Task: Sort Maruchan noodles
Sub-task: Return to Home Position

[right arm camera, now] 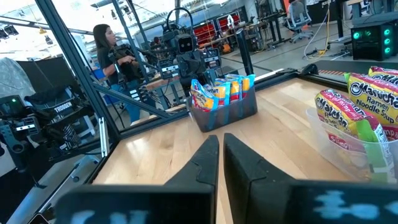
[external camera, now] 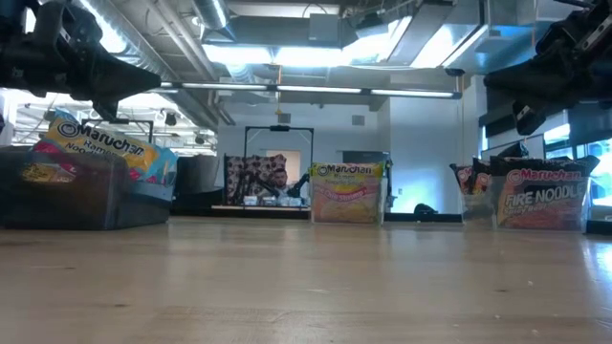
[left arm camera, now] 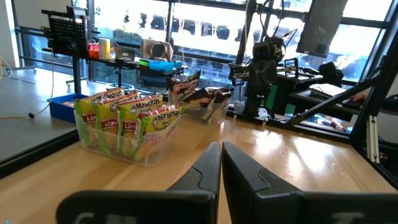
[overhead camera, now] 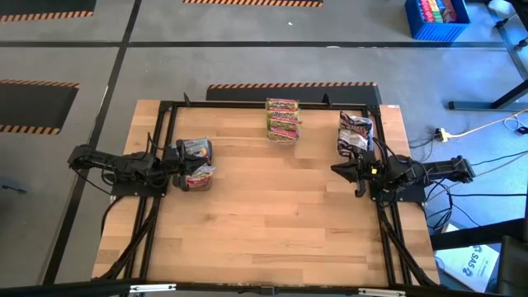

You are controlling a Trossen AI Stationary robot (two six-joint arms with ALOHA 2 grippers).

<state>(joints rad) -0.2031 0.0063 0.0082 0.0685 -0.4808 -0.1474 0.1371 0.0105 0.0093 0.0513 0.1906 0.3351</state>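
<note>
Maruchan noodle packets stand sorted in three tubs. Orange and blue packets fill the left tub [overhead camera: 196, 162], which also shows in the right wrist view [right arm camera: 222, 99]. Yellow-green packets fill the far-middle tub [overhead camera: 282, 120] [left arm camera: 130, 124]. Dark brown packets fill the right tub [overhead camera: 355, 132] [external camera: 540, 196]. My left gripper [overhead camera: 176, 158] [left arm camera: 221, 163] is shut and empty, raised over the left tub. My right gripper [overhead camera: 340, 170] [right arm camera: 221, 158] is shut and empty, raised just in front of the right tub.
A black frame [overhead camera: 165, 107] runs along the table's edges. The wooden tabletop [overhead camera: 272, 214] lies bare between the tubs and the near edge. A person [right arm camera: 109, 50] stands beyond the table's left side. A blue crate [overhead camera: 437, 18] sits on the floor at the far right.
</note>
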